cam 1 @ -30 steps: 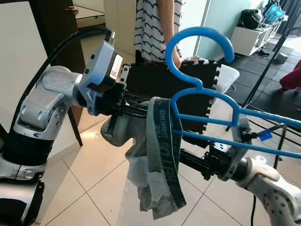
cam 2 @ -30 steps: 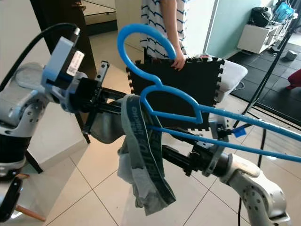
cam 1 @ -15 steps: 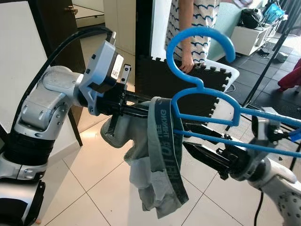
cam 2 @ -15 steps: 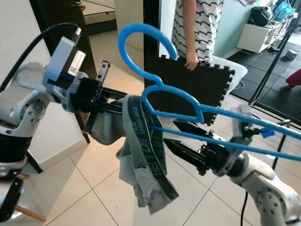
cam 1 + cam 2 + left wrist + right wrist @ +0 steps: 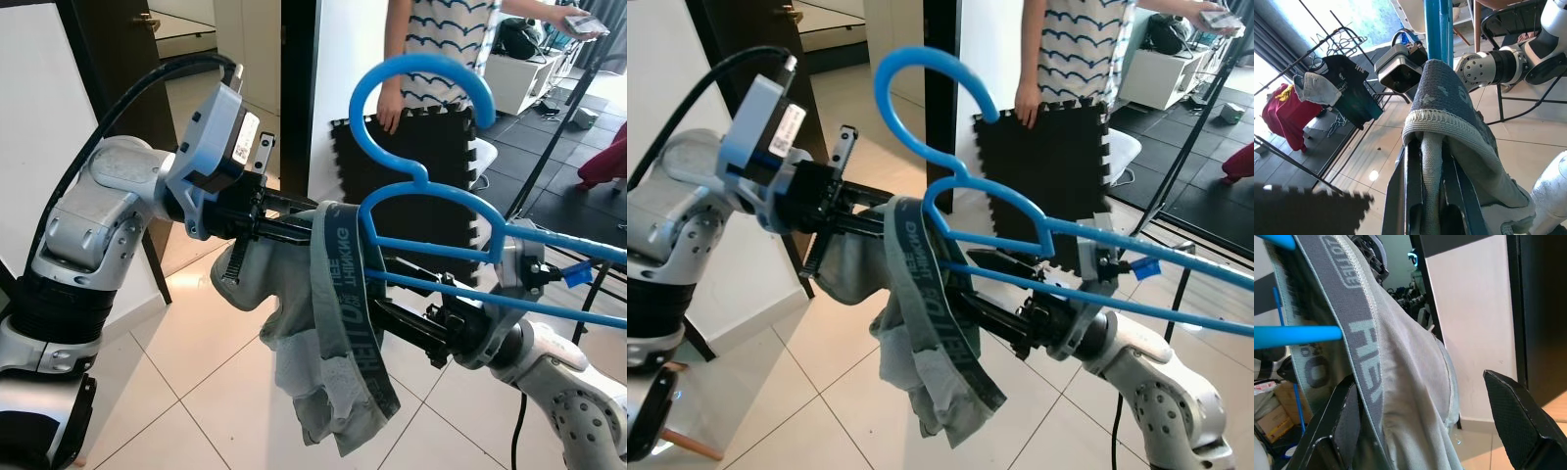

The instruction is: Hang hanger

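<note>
A blue plastic hanger (image 5: pixel 421 66) hangs in the air in front of me, hook up, its bars running off to the right. Grey underwear (image 5: pixel 338 294) with a lettered waistband is draped over its left shoulder. My left gripper (image 5: pixel 286 227) reaches in from the left and is shut on the grey fabric (image 5: pixel 1444 93), with the blue bar rising just past its fingertips. My right gripper (image 5: pixel 392 318) comes in from the lower right below the hanger bars. It stands open, with the cloth (image 5: pixel 1400 357) hanging between and in front of its fingers (image 5: pixel 1513 406).
A person in a striped dress (image 5: pixel 441 39) stands behind the hanger holding a black foam puzzle mat (image 5: pixel 451 147) upright. A dark door frame (image 5: pixel 294 88) and a white panel (image 5: pixel 39 117) are on the left. A drying rack with clothes (image 5: pixel 1347 88) stands further off. The floor is tiled.
The person has carried the foam mat to the right. My right gripper has stayed in about the same place, under the hanger and close to the underwear. The left arm holds still.
</note>
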### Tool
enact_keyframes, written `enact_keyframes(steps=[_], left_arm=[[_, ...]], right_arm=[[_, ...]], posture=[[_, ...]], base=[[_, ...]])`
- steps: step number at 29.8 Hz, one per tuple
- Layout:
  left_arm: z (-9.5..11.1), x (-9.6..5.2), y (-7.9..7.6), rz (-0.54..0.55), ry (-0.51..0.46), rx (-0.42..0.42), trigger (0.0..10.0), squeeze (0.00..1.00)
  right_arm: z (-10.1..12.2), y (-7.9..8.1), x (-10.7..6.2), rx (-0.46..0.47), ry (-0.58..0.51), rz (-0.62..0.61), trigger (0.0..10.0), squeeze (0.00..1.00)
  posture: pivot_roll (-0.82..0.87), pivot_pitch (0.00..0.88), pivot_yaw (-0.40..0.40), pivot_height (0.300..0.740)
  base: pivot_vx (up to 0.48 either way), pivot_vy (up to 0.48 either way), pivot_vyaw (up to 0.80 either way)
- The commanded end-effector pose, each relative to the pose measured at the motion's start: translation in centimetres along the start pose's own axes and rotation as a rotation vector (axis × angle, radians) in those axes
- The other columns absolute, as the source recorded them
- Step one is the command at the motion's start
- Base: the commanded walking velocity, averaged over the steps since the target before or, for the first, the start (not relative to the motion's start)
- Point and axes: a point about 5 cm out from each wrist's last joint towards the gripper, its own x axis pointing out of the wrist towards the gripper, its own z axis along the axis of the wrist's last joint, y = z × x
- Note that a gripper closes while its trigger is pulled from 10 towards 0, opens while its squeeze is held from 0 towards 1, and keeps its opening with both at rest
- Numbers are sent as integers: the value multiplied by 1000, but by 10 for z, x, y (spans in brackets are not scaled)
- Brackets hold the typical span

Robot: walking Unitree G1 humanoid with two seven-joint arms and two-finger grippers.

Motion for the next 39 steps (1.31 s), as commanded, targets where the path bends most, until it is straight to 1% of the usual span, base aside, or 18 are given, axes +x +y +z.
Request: enact_keyframes(steps=[1, 5, 8, 10, 11, 12, 13, 15, 17, 20, 22, 24, 28, 34, 35, 36, 37, 39], left_arm=[[7, 5, 2, -14, -28, 24, 10000, 0], [8, 5, 4, 5, -35, 33, 10000, 0], [8, 5, 4, 5, -35, 33, 10000, 0], [9, 5, 6, 20, -38, 42, 10000, 0], [9, 5, 6, 20, -38, 42, 10000, 0], [9, 5, 7, 33, -41, 47, 10000, 0], [9, 5, 7, 33, -41, 47, 10000, 0], [10, 4, 10, 56, -46, 56, 10000, 0], [11, 3, 12, 74, -47, 64, 10000, 0], [11, 3, 12, 74, -47, 64, 10000, 0], [12, 0, 17, 115, -46, 81, 10000, 0], [12, -2, 20, 131, -45, 88, 10000, 0], [13, -5, 25, 152, -38, 101, 10000, 0], [12, -6, 25, 158, -30, 104, 10000, 0], [11, -7, 24, 160, -25, 103, 10000, 0], [11, -7, 24, 160, -25, 103, 10000, 0], [8, -7, 24, 159, -16, 101, 10000, 0], [6, -7, 23, 157, -9, 100, 10000, 0]], right_arm=[[-4, -3, 2, -7, 30, -22, 10000, 0], [-20, -8, 6, -15, 155, -57, 10000, 0], [-20, -8, 6, -15, 155, -57, 10000, 0], [-36, -11, 3, -18, 296, -93, 10000, 0], [-36, -11, 3, -18, 296, -93, 10000, 0], [-45, -15, -2, -18, 378, -138, 10000, 0], [-45, -15, -2, -18, 378, -138, 10000, 0], [-55, -22, -9, -20, 474, -207, 10000, 0], [-59, -26, -13, -17, 517, -247, 10000, 0], [-59, -26, -13, -17, 517, -247, 10000, 0], [-64, -32, -21, -20, 586, -321, 10000, 0], [-65, -35, -24, -17, 605, -353, 10000, 0], [-63, -51, -40, -17, 660, -526, 10000, 0], [-61, -56, -48, -18, 683, -590, 10000, 0], [-60, -60, -55, -26, 699, -637, 6078, 0], [-60, -60, -55, -26, 699, -637, 6078, 0], [-56, -65, -62, -37, 695, -697, 0, 0], [-52, -70, -67, -49, 687, -745, 0, 0]], posture=[[-13, 36, -19, 740], [-16, 35, -20, 740], [-16, 35, -20, 740], [-16, 36, -21, 740], [-16, 36, -21, 740], [-16, 35, -23, 740], [-16, 35, -23, 740], [-17, 35, -23, 740], [-17, 35, -23, 740], [-17, 35, -23, 740], [-17, 32, -25, 740], [-17, 31, -24, 740], [-17, 31, -24, 740], [-19, 26, -28, 740], [-19, 26, -28, 740], [-19, 26, -28, 740], [-19, 26, -28, 740], [-25, 23, -29, 740]], base=[[0, 0, 0], [0, 0, 0], [0, 0, 0], [0, 0, 0], [0, 0, 0], [0, 0, 0], [0, 0, 0], [0, 0, 0], [0, 0, 0], [0, 0, 0], [0, 0, 0], [0, 0, 0], [0, 0, 0], [0, 0, 0], [0, 0, 0], [0, 0, 0], [0, 0, 0], [0, 0, 0]])
